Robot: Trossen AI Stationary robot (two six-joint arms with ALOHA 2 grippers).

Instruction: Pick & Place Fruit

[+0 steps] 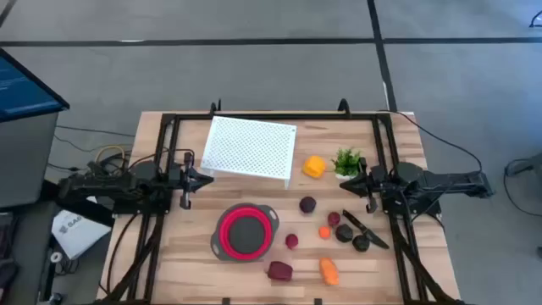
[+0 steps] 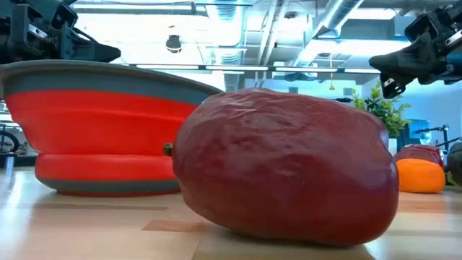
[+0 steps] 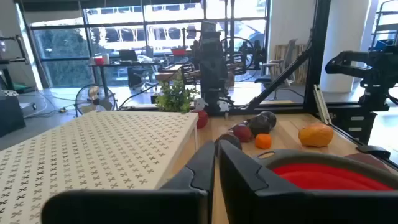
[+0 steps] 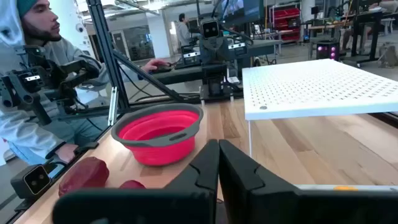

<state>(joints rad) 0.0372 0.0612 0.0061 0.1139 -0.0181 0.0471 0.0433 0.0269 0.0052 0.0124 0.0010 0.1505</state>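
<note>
Wooden planks make up the pale counter (image 1: pixel 195 263), framed by black rails, and nothing on it looks handled yet. Largest on it is the white perforated metal shelf (image 1: pixel 251 148), standing on thin legs toward the far edge, left of centre. Next comes the red collapsible silicone bowl with a grey rim (image 1: pixel 246 231), sitting near the middle of the near half. The two dark arms wait at opposite sides: the left pincer (image 1: pixel 203 178) hangs beside the shelf's left end with its fingers pressed together on nothing, and the right pincer (image 1: pixel 349 185) hovers near the right side, likewise pressed together and empty. A small green leafy plant (image 1: pixel 346 159) stands just beyond the right pincer, and a black-handled knife (image 1: pixel 366 229) lies toward the right edge. The fruit is all loose on the counter, right of the bowl: a yellow-orange piece (image 1: pixel 314 166) just beside the shelf's right end, a maroon mango-like piece (image 1: pixel 280 270) and an orange carrot-like piece (image 1: pixel 329 271) near the front edge, a dark purple plum (image 1: pixel 307 204), a small red piece (image 1: pixel 291 241), a small orange piece (image 1: pixel 324 232), a dark red piece (image 1: pixel 334 219) and two near-black pieces (image 1: pixel 344 235) by the knife. Judging by this, the task stands at its very start, the first pick still to come. The next move likely calls for the right pincer to spread, drop over one nearby piece while avoiding the knife, then carry it to the bowl, which seems the probable target.
</note>
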